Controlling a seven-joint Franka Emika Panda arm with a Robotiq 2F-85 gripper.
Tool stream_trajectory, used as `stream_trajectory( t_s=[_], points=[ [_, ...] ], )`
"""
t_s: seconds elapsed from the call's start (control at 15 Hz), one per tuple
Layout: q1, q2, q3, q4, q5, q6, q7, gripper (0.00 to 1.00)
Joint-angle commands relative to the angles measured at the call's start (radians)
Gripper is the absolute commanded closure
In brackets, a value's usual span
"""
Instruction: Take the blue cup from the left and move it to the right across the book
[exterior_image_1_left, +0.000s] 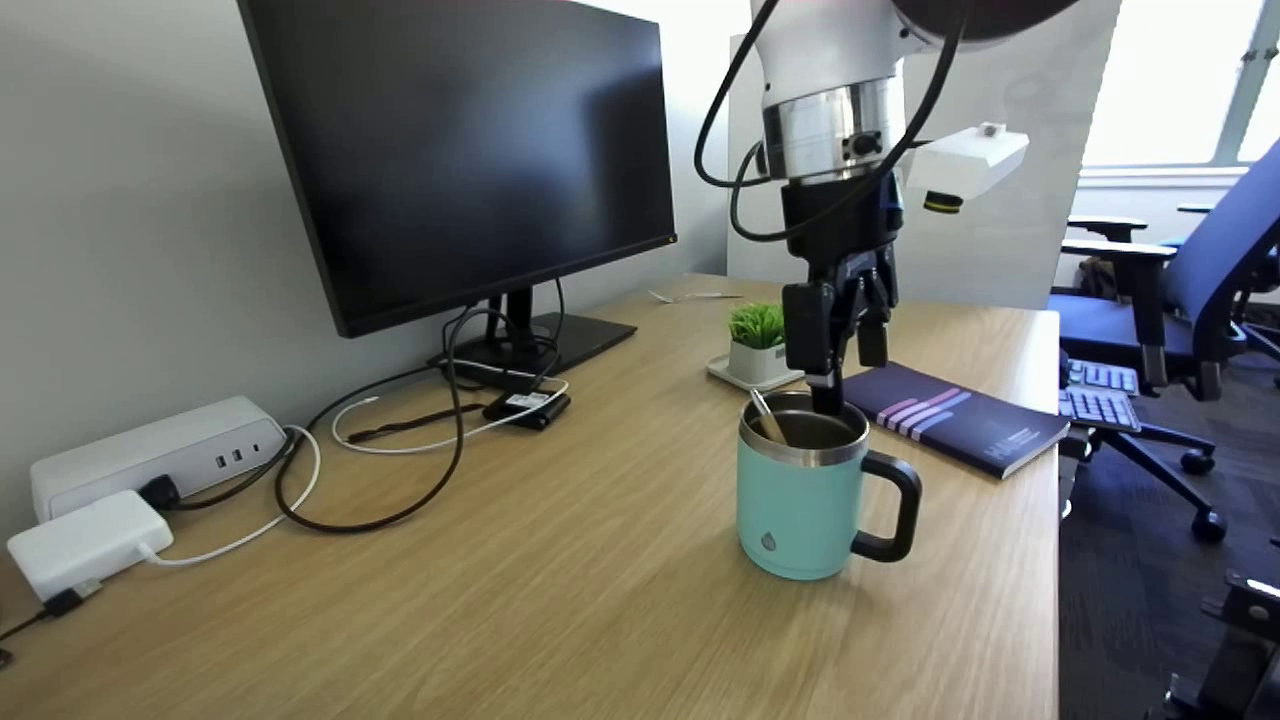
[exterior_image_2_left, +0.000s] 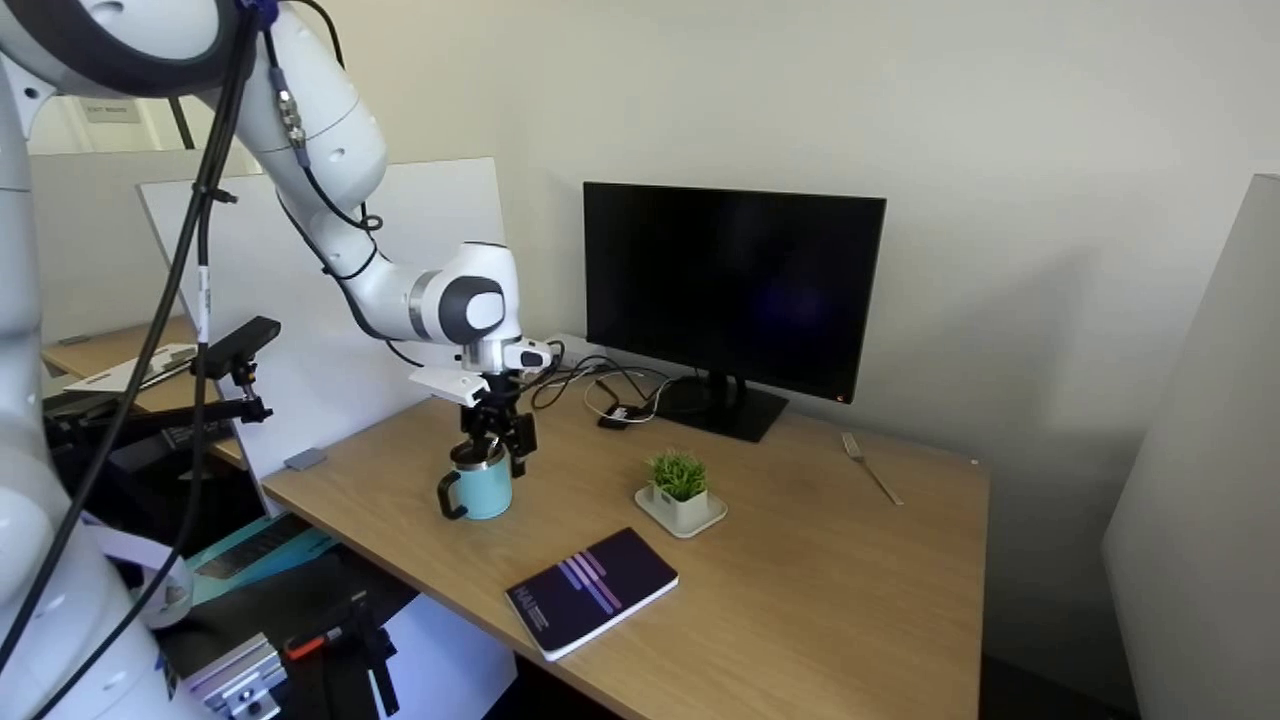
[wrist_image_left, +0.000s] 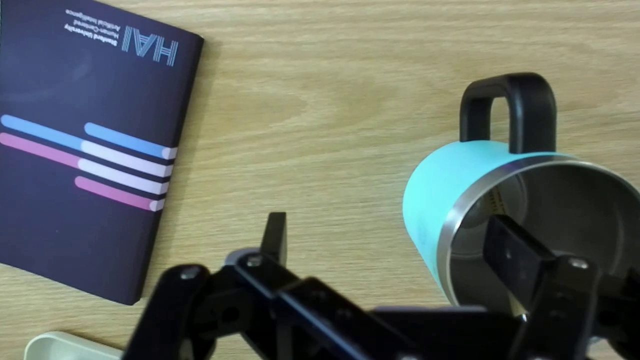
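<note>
The blue cup (exterior_image_1_left: 795, 510) stands upright on the desk with its black handle toward the desk's near edge; it also shows in an exterior view (exterior_image_2_left: 485, 490) and in the wrist view (wrist_image_left: 430, 200). A thin spoon-like stick (exterior_image_1_left: 768, 418) leans inside it. My gripper (wrist_image_left: 390, 220) is open above the cup, its fingers wide apart. One finger is over or inside the cup's mouth; the other is outside the wall, on the book's side. Nothing is held. The book (exterior_image_2_left: 595, 590) lies flat, apart from the cup, and shows in the wrist view (wrist_image_left: 75, 90).
A small green plant in a white pot (exterior_image_2_left: 683, 508) stands on a white tray beside the book. A monitor (exterior_image_2_left: 735, 290) stands at the back, with cables (exterior_image_1_left: 460, 400) and a white power strip (exterior_image_1_left: 160, 455) near it. A fork (exterior_image_2_left: 870, 468) lies on the desk beyond the plant.
</note>
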Motion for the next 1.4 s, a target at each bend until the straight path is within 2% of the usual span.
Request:
stream_trajectory(
  t_s=[0.0,0.53,0.6,0.67,1.33],
  points=[
    [0.027,0.029,-0.016,0.028,-0.015,0.011,0.004,0.0],
    [0.041,0.063,-0.014,0.038,0.0,0.019,-0.012,0.0],
    [0.042,0.065,-0.017,0.035,-0.003,0.027,-0.008,0.16],
    [0.04,0.067,-0.017,0.034,0.0,0.027,-0.013,0.26],
    [0.038,0.059,-0.031,0.02,0.002,0.05,-0.003,0.97]
  ],
)
